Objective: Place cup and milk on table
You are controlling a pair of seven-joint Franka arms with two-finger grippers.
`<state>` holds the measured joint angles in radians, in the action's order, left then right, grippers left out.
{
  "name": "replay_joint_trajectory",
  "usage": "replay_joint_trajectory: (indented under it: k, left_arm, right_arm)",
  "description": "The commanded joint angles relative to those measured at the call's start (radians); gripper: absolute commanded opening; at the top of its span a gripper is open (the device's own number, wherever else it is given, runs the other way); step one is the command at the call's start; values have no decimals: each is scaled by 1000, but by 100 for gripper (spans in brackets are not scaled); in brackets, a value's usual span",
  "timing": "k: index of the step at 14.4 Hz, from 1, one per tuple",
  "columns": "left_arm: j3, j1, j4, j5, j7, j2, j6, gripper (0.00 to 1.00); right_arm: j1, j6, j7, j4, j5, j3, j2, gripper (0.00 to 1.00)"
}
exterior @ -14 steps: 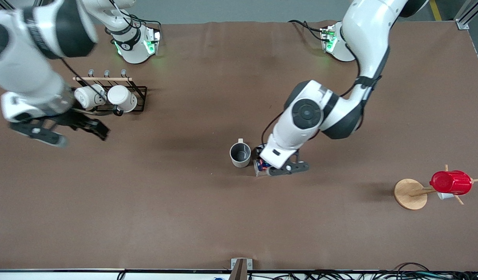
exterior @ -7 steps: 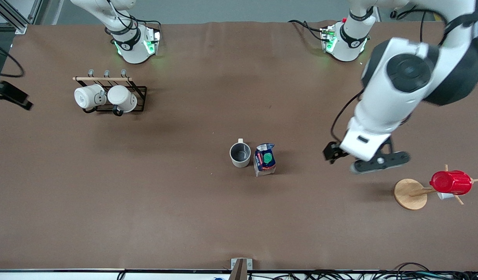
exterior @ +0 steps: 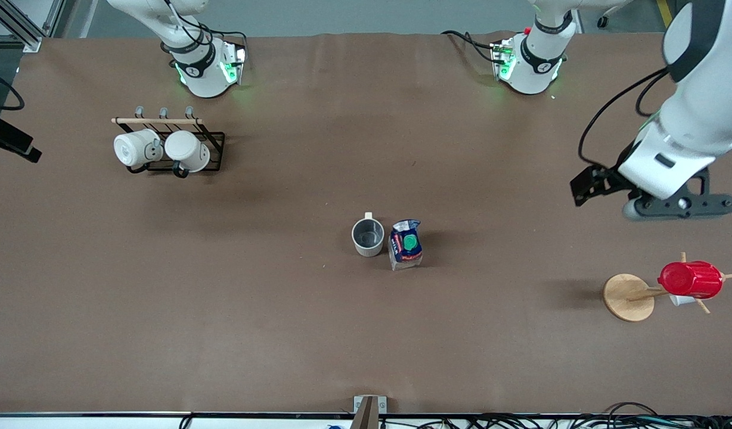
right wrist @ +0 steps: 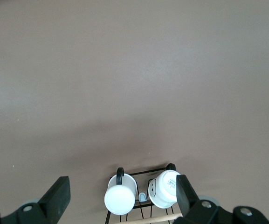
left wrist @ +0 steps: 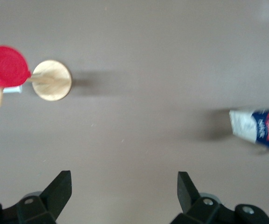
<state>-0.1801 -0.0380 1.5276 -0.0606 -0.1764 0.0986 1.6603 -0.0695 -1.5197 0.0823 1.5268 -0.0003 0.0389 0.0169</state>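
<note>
The cream-beige cup stands upright on the brown table near its middle, handle toward the robots' bases. The blue and white milk with its green cap stands right beside it, toward the left arm's end; it also shows in the left wrist view. My left gripper is open and empty, up in the air over bare table near the left arm's end, well clear of the milk; it shows in the left wrist view. My right gripper is open and empty at the right arm's end, also in the right wrist view.
A black wire rack with two white mugs stands near the right arm's base; the mugs show in the right wrist view. A wooden stand carries a red plastic cup at the left arm's end.
My left gripper has let go of the milk, risen and swung away toward the left arm's end. My right arm has drawn back to the table's edge. Cup and milk have not moved.
</note>
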Motion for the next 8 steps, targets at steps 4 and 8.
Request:
replay_joint_trajectory:
  k: [4,8]
  left_arm:
    - [63,-10,246,62,109,-235,-11,100]
    - [53,15,169,53,109,-209,-60,100]
  right_arm:
    - [11,23,-6,-22,23,6,-5,100]
    - [11,24,-4,-20,23,6,-5,100]
